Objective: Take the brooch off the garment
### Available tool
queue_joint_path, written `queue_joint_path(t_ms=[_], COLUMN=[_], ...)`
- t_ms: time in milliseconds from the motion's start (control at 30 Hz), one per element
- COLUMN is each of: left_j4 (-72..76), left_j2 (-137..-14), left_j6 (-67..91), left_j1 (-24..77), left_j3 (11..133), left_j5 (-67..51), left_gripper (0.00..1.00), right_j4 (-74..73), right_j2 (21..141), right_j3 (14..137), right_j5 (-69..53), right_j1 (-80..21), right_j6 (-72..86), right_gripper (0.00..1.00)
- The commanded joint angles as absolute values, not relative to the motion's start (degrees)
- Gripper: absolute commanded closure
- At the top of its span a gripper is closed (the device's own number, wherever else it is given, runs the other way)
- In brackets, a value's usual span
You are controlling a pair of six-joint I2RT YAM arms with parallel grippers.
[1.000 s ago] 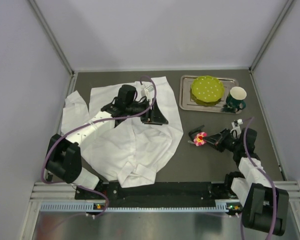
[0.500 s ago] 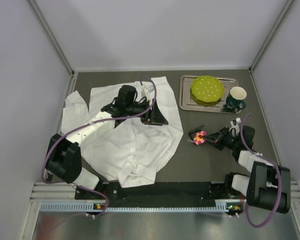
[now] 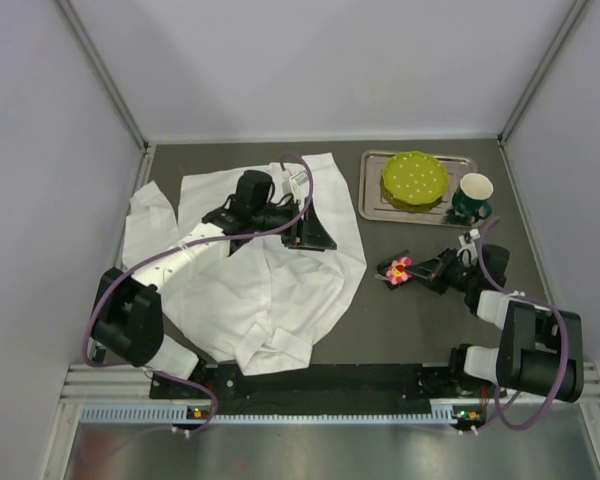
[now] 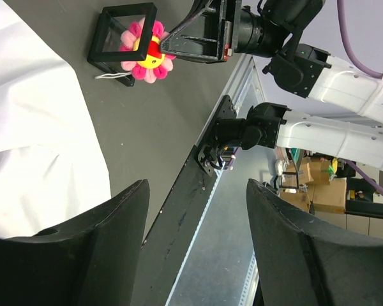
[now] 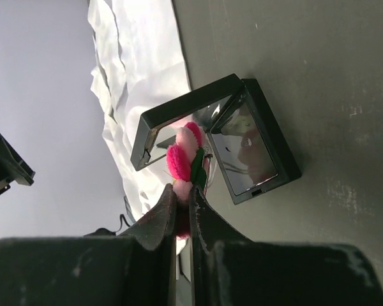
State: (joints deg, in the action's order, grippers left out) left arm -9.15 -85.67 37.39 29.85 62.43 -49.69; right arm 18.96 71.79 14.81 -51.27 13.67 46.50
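The brooch (image 3: pixel 399 269), a pink flower with a yellow centre, is pinched between the fingers of my right gripper (image 3: pixel 410 270), which is shut on it. It hangs at the open small black frame box (image 3: pixel 390 271) on the dark table, right of the garment (image 3: pixel 250 270) and apart from it. In the right wrist view the petals (image 5: pixel 184 153) stick out past the gripper (image 5: pixel 182 191), in front of the box (image 5: pixel 255 146). My left gripper (image 3: pixel 315 236) hovers open and empty over the white shirt's right part. Its wrist view shows the brooch (image 4: pixel 147 52), the shirt's edge (image 4: pixel 32 140) and the gripper (image 4: pixel 196 191).
A metal tray (image 3: pixel 370 205) at the back right carries a green dotted plate (image 3: pixel 414 177). A dark green mug (image 3: pixel 472 196) stands at its right end. Enclosure walls close in left, right and behind.
My right gripper has shifted slightly away from the near edge with the brooch, and the right arm's lower links have swung. The left arm has not moved.
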Motion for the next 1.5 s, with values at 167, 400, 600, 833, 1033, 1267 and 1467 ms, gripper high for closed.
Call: queue_joint_path(t_ms=[167,400,600,833,1033,1267,1467], left_j4=[-6.8,-6.8,-6.7,-6.7,-6.5,-6.4,-6.3], left_j2=[-85.4,-85.4,-85.3,-85.4,-85.4,-85.3,-85.3], left_j6=[36.7,36.8,36.7,36.9,36.9,36.9,37.2], left_j1=[30.1,30.1,30.0,30.1,30.0,30.1,30.1], left_j3=[62.5,62.4,62.2,62.3,62.2,62.1,62.1], left_j5=[-51.1,-51.2,-51.0,-51.2,-51.2,-51.3,-51.5], left_gripper=[0.33,0.33,0.33,0.33,0.33,0.33,0.33], right_j4=[24.8,27.9,29.1,28.6,29.7,28.1,22.9], right_j2=[75.6,78.7,80.7,81.9,83.4,83.6,82.1], right_j3=[17.1,17.5,17.9,18.2,18.2,18.9,20.0], right_j5=[-53.8,-54.4,-55.4,-55.5,-56.0,-55.4,-53.2], right_j1=[14.2,14.2,14.2,14.2,14.2,14.2,14.2], right_j6=[44.3,45.0,44.9,44.1,44.2,42.7,39.6], right_gripper=[1.0,1.0,1.0,1.0,1.0,0.93,0.87])
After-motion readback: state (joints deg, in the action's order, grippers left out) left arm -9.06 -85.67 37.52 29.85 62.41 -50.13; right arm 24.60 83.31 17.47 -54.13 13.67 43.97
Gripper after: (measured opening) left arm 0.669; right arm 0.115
